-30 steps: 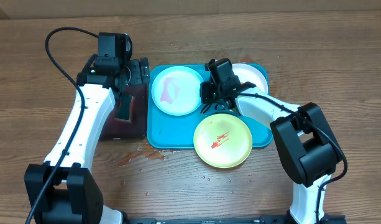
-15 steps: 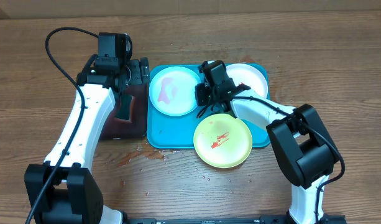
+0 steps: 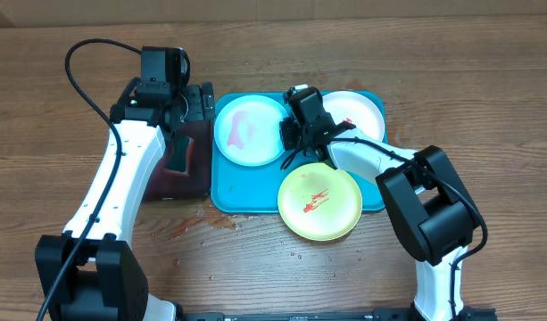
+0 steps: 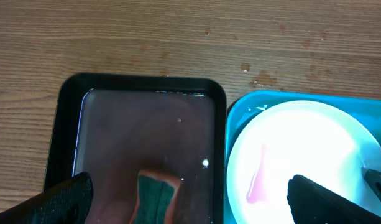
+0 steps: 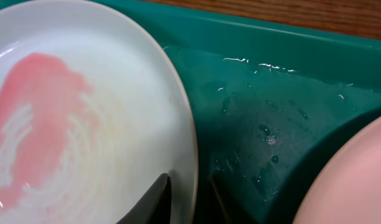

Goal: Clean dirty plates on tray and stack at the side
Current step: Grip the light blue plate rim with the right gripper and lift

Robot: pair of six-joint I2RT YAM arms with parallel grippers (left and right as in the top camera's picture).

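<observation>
Straddling the light blue plate's (image 5: 84, 124) rim with the right tool (image 5: 189, 200), gap narrow; cannot tell whether clamped. Lying in the turquoise tray (image 5: 283, 81), bare wet floor beside that edge. Holding the left tool (image 4: 190, 202) wide over the black tray (image 4: 143, 87).

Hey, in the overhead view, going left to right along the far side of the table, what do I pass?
Black tray → light blue plate → right claw, at that plate's right rim → white plate. The green plate sits nearer than these, so it's left out.

Left arm (image 3: 121, 169) and right arm (image 3: 362, 152) have white links, black joints, black cable (image 3: 70, 58).
</observation>
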